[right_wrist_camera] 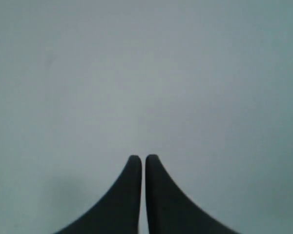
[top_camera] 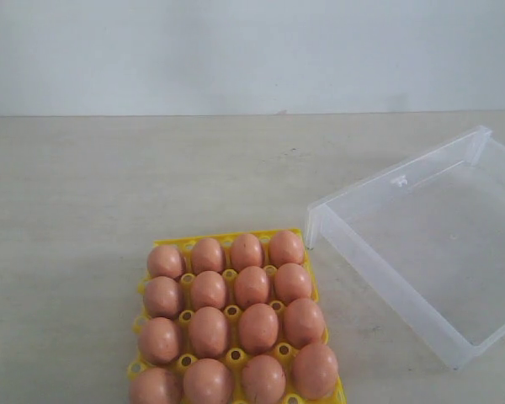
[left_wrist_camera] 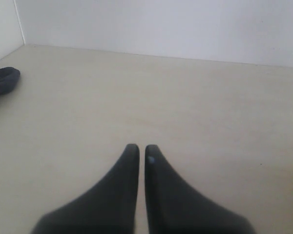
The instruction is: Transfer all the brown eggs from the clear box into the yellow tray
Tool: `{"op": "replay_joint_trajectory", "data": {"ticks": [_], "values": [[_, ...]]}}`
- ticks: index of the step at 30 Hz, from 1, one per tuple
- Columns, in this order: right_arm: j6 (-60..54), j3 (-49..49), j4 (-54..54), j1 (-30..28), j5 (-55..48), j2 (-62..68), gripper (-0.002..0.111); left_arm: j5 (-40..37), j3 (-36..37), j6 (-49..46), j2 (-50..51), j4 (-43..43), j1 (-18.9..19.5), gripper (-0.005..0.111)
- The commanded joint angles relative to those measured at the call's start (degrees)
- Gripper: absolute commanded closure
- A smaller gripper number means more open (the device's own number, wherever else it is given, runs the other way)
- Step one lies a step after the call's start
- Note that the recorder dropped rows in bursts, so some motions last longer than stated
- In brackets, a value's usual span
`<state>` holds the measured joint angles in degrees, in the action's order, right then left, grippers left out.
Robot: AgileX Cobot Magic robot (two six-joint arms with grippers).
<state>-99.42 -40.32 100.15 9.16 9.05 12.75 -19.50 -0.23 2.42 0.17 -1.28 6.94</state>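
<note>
Currently reddish-brown oval eggs [top_camera: 258,327] sit in yellow plastic lattice tray [top_camera: 225,239] beside clear plastic box [top_camera: 380,289]; left gripper [left_wrist_camera: 142,146], right gripper [right_wrist_camera: 143,157] closed on nothing.

soft even light, faint shadows, wrist views blurry

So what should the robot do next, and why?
Probably nothing more than resting both arms: the clear box looks empty, the brown eggs in view all sit in the yellow tray, and the left end effector and right end effector are shut on nothing.
</note>
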Motion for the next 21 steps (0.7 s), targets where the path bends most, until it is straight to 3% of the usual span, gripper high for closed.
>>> {"op": "replay_joint_trajectory", "data": {"ticks": [1,7,21], "values": [[4.42,8.49,-0.20,5.36,-3.81,-0.53,0.108,0.18,0.23,-0.24,-0.17,0.00,-0.19,0.103],[4.54,14.18,-0.20,8.00,-3.70,-0.65,0.108,0.18,0.23,-0.24,-0.17,0.00,-0.19,0.103],[4.78,14.41,-0.20,8.00,-0.71,-0.76,0.108,0.18,0.23,-0.24,-0.17,0.00,-0.19,0.103]]}}
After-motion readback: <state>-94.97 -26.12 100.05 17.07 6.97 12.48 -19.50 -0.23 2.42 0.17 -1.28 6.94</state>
